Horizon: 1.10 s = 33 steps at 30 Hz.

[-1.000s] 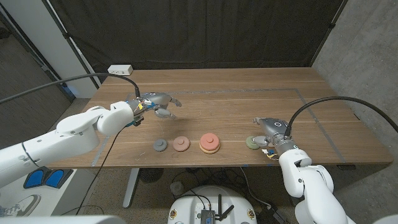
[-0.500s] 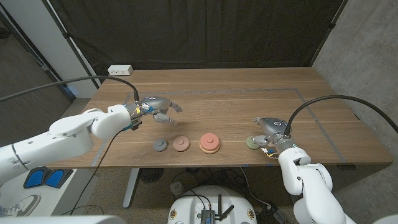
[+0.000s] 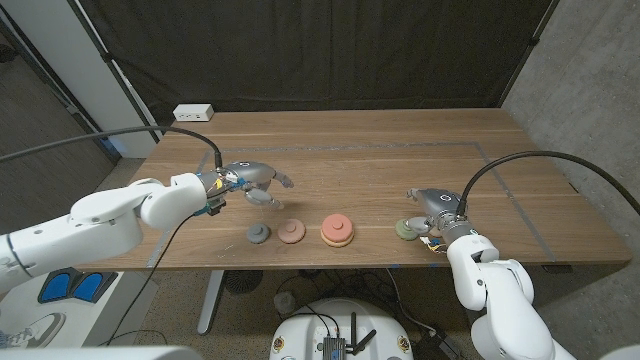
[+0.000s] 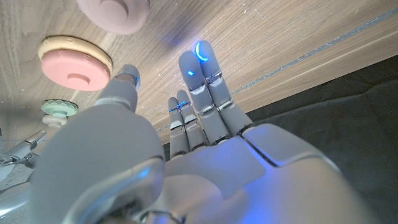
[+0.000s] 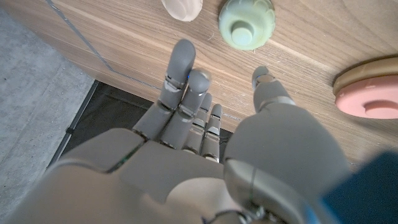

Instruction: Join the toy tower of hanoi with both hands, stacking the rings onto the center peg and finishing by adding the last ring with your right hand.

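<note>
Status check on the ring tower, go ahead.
Left hand open above table, holding nothing. Right hand open beside green ring. Center stack holds pink ring; grey ring loose. Nothing blocking.

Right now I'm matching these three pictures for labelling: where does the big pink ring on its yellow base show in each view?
Head view: the pink ring sits near the table's front edge, between the two arms.
Left wrist view: it lies on the wood between a mauve piece and the green ring.
Right wrist view: it is partly cut off.
Shared landmark: the green ring, its neighbour in every view.
</note>
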### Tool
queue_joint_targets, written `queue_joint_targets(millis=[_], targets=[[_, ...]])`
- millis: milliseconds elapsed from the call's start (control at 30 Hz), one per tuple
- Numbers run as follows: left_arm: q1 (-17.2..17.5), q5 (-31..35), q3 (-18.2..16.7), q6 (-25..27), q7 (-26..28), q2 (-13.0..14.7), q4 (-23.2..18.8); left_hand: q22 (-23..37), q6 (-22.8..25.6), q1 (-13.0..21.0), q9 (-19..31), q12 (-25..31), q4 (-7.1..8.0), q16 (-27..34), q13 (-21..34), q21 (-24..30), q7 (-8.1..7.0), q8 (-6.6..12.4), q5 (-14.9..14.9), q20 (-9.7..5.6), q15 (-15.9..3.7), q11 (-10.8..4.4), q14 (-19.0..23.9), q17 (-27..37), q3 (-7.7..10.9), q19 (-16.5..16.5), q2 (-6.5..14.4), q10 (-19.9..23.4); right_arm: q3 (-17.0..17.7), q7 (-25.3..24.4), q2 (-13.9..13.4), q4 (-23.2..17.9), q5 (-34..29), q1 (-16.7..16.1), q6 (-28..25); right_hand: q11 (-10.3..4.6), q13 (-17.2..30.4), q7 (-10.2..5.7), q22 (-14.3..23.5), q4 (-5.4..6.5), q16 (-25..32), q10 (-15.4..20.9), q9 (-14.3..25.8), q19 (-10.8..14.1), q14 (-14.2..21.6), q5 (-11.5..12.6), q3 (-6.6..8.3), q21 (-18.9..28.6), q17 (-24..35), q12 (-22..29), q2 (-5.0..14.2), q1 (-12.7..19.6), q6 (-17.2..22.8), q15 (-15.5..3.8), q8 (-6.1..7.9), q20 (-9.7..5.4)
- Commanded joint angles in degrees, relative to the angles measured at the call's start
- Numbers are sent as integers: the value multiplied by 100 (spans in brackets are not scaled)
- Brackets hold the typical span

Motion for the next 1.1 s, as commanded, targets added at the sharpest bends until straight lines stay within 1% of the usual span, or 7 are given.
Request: queue_joint_targets(millis=[33, 400, 600, 767, 800, 967, 1100], targets=[[247, -33, -130, -117, -54, 183, -70, 7, 70, 16, 26, 9, -17, 48, 7, 38, -4, 53, 35, -631, -611, 2, 50, 4, 26, -28, -38, 39, -20, 55, -26, 30, 38, 67, 6, 10, 32, -9, 12, -9, -30, 45, 27, -17, 17, 34, -27, -14, -9, 10, 29, -8, 32, -190, -7, -445], [355, 123, -133, -156, -161, 358, -139, -22, 96, 26, 26, 13, -17, 61, 13, 80, -6, 60, 37, -646, -611, -23, 67, -10, 27, -23, -47, 68, -60, 116, -47, 32, -9, 87, -13, 23, 30, -13, 13, -5, -43, 54, 30, -12, 29, 42, -27, -13, -10, -2, 54, -11, 31, -189, -15, -446], [565, 117, -273, -122, -21, 501, -173, -40, 101, 34, 26, 11, -17, 68, 18, 103, -1, 59, 39, -648, -612, -19, 76, -21, 29, -36, -52, 76, -81, 139, -26, 38, -41, 92, -27, 18, 34, -8, 5, -6, -52, 51, 31, -24, 27, 46, -26, -24, -10, -5, 61, -12, 31, -189, -17, -445], [457, 152, -137, -222, -159, 437, -95, -53, 124, 40, 27, 19, -16, 73, 20, 125, -6, 66, 40, -651, -612, -10, 82, -27, 32, -31, -51, 110, -98, 169, -19, 41, -55, 102, -22, 13, 33, -16, -1, -13, -106, 54, 33, -22, -12, 52, -23, -31, -64, -10, 77, 2, 30, -189, -22, -448], [454, 173, -121, -230, -162, 436, -94, -57, 126, 41, 27, 21, -15, 71, 22, 131, -3, 67, 40, -651, -612, -16, 81, -34, 33, -33, -51, 117, -101, 179, -15, 41, -61, 104, -24, 14, 36, -9, -3, -16, -56, 63, 34, -17, 50, 55, -26, -34, -20, -9, 83, 10, 35, -189, -22, -448], [462, 349, -77, -197, -111, 445, -109, -71, 139, 48, 27, 21, -16, 95, 24, 153, -14, 70, 40, -655, -613, -28, 106, -23, 33, -33, -58, 134, -109, 203, 4, 45, -88, 107, -32, 14, 38, -17, -5, -10, -64, 62, 35, -17, 49, 59, -22, -37, -18, -10, 100, 7, 40, -187, -22, -447], [287, 443, 89, -269, -258, 307, -49, -82, 141, 53, 27, 12, -17, 99, 26, 169, -21, 69, 40, -659, -613, -24, 109, -31, 33, -36, -63, 128, -120, 217, 23, 49, -115, 107, -37, 22, 35, -15, -6, -6, -69, 68, 36, -16, 47, 62, -19, -38, -15, -11, 112, 4, 42, -187, -22, -447]])
